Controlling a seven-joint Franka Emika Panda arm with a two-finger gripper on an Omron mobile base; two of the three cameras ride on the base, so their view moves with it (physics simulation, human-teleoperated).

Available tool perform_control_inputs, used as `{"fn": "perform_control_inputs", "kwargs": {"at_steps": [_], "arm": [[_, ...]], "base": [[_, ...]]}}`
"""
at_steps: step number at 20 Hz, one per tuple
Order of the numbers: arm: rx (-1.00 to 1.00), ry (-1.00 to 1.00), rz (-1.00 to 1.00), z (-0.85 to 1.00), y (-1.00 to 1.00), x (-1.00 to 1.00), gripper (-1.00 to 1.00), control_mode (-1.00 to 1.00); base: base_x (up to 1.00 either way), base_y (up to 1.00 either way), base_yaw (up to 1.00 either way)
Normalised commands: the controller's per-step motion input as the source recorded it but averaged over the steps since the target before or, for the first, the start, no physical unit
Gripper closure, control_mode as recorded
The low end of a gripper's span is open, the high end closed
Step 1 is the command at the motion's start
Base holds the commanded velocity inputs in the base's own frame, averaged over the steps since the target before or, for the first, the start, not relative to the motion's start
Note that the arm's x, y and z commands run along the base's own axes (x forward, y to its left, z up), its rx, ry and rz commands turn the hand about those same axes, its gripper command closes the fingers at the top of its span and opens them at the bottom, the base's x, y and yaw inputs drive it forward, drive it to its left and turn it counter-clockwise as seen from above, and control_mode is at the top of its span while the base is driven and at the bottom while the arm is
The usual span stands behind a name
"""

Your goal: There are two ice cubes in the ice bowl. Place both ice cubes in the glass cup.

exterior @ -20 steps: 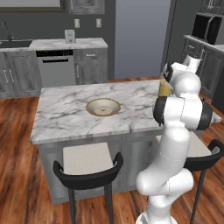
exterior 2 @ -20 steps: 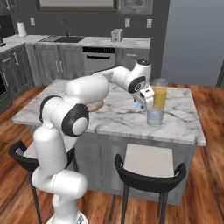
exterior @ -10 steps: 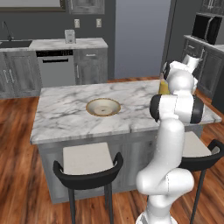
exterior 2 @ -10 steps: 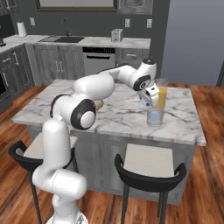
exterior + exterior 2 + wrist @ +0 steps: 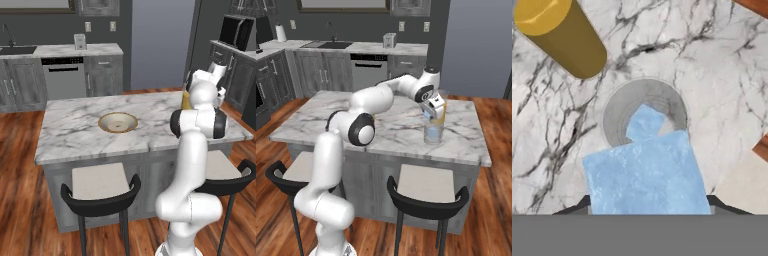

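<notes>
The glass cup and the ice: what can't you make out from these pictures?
- Gripper fingers, hand view: hidden behind the held ice cube, so the grip itself is not visible.
- Glass cup, left base view: hidden behind the arm.
- Second ice cube, right base view: too small to pick out in the cup.
- Ice bowl, left base view: too small to tell whether anything remains inside.

Marble island (image 5: 90,135); grey cabinets (image 5: 321,75); wood floor (image 5: 20,200); black stools (image 5: 426,200).
</notes>
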Motion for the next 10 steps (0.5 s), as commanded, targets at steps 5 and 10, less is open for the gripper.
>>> {"fn": "perform_control_inputs", "kwargs": {"at_steps": [5,10], "arm": [[-0.08,0.00,0.00,-0.40,-0.15,0.30,1.00,-1.00],[-0.02,0.00,0.00,-0.19,-0.19,0.33,1.00,-1.00]], "base": [[0.00,0.00,0.00],[0.00,0.00,0.00]]}}
